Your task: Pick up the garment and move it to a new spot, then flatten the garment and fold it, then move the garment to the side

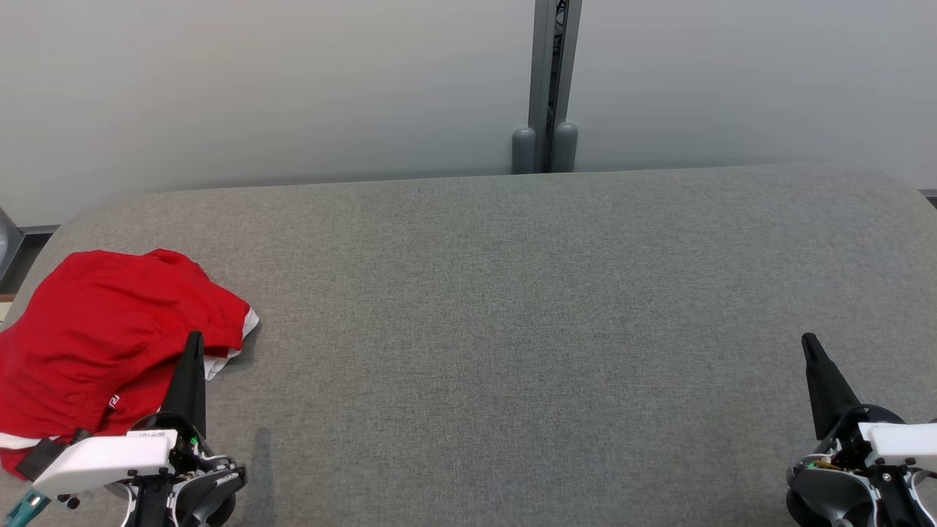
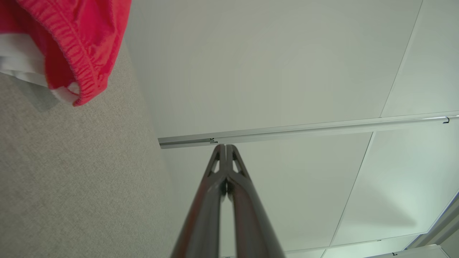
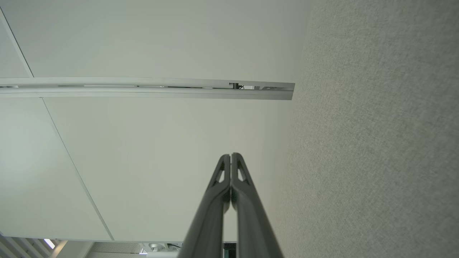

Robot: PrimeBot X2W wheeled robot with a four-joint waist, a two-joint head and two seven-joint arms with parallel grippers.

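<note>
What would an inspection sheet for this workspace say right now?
Surface: grey fabric-covered table with rounded far corners.
Job's things: red garment with white trim, crumpled in a heap at the table's near left; not yet flattened or folded.
Clutter: nothing seen.
End effectors: left end effector shut, holding nothing, close beside the garment; right end effector shut, holding nothing, over the table at the near right.
Cables: nothing seen on the table.
Surroundings: pale wall panels behind the table, with a grey upright post at the middle of the far edge.
</note>
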